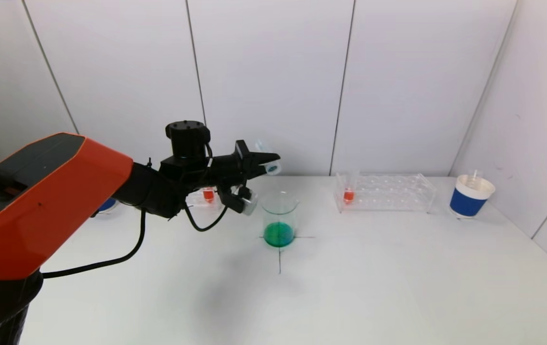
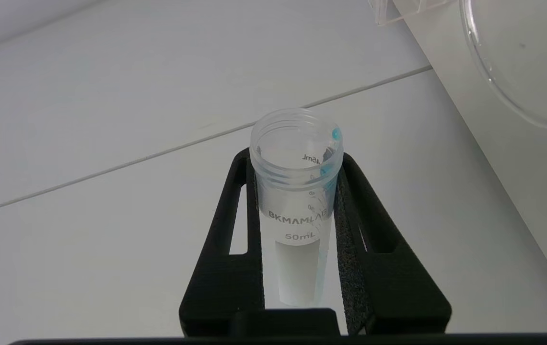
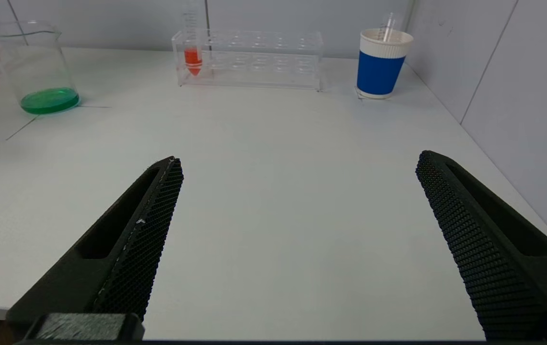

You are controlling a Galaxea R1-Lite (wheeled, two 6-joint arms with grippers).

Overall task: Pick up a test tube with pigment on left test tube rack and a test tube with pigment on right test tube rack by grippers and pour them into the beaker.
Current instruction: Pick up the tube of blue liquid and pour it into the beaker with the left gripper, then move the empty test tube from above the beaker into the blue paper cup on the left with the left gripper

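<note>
Clear plastic, the emptied test tube [image 2: 296, 191] is light and slick, clamped just below its threaded mouth by the left tool [image 1: 266, 163], above and beside the beaker [image 1: 279, 219]. Right tool [image 3: 297, 249] gapes wide and empty over the bench [image 3: 263, 143]; the red-filled tube [image 3: 192, 60] in the right rack [image 3: 254, 60] probably wants an upper-wall grip.

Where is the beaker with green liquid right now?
In the head view the beaker stands centre-table on a marked cross, between the two racks, just below the left gripper and its emptied tube.
</note>
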